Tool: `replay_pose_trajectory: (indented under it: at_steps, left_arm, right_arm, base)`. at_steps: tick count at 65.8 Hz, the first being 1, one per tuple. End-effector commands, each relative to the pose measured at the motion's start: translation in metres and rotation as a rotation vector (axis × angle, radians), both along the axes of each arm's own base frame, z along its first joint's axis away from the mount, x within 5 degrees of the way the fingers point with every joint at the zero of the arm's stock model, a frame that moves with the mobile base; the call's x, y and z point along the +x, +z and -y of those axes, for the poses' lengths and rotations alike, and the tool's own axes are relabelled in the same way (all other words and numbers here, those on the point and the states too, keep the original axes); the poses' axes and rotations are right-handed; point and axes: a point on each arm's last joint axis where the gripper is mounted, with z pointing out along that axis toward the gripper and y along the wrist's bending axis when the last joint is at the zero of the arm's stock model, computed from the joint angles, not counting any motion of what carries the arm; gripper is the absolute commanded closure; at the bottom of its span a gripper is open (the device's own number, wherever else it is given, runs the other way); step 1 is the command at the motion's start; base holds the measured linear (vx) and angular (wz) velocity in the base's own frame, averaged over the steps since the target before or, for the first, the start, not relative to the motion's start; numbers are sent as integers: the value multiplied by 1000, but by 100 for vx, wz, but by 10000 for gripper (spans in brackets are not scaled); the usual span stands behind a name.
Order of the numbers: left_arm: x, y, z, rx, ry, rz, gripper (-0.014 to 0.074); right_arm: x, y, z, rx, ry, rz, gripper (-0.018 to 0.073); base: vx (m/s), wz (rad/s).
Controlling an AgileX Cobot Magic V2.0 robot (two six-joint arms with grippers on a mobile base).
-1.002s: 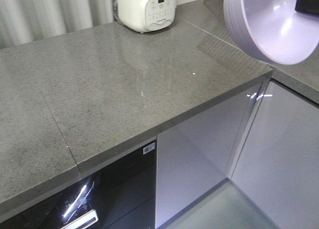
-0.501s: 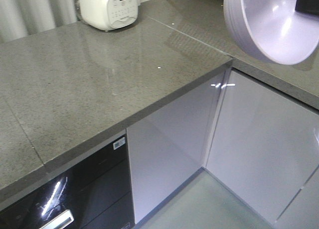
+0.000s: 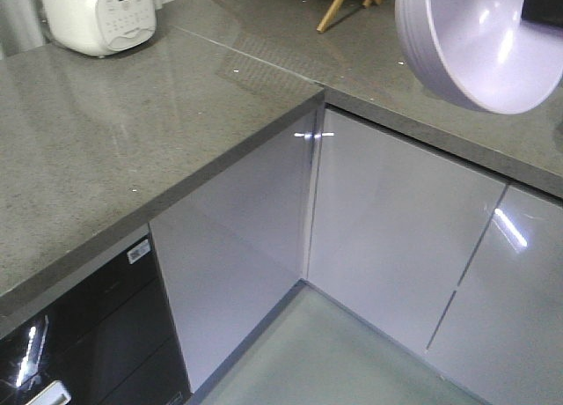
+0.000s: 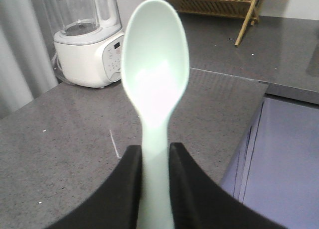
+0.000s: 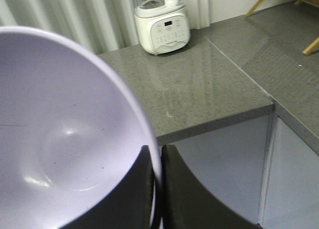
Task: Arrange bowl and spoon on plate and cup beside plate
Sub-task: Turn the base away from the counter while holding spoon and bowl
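Note:
The lavender bowl [image 3: 479, 44] hangs in the air at the top right of the front view, tipped on its side with its inside facing me. My right gripper [image 5: 158, 154] is shut on the bowl [image 5: 65, 139], one finger inside the wall and one outside. A black bit of that gripper [image 3: 542, 3] shows at the bowl's far edge. The pale mint-green spoon [image 4: 155, 79] stands upright in the left wrist view, its handle clamped between the black fingers of my left gripper [image 4: 155, 157], above the grey counter. The plate and the cup are out of view.
A grey stone L-shaped counter [image 3: 132, 114] runs over glossy lilac cabinet doors [image 3: 387, 229] and a black appliance front [image 3: 70, 335]. A white blender [image 3: 95, 16] stands at the back left. A wooden rack [image 4: 214, 2] sits on the far counter.
The whole scene has slid left in the front view: the blender and the counter corner moved left and more cabinet doors came into view. The bowl keeps its place in the frame.

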Motion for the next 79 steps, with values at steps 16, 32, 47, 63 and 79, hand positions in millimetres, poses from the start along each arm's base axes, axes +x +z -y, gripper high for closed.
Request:
replay_pose_trajectory:
  at_steps: [16,32,47,63,79]
  left_arm:
    - [-5,18,0,-16,-4,116,603]
    - [-5,18,0,-16,-4,116,603]
    - [-5,18,0,-16,-4,116,603]
    - [-5,18,0,-16,-4,116,603]
    - [-5,18,0,-16,-4,116,603]
  right_arm:
    - [-7,19,-2,49,-16,87,565]
    - [-7,19,-2,49,-16,87,565]
    - [-7,19,-2,49,-16,87,565]
    - [-7,19,-2,49,-16,87,565]
    - [-7,19,-2,49,-16,87,565]
  base:
    - [-5,-25]
    - [-4,-20]
    - [-3,-14]
    - [-2,-11]
    - [-1,-8]
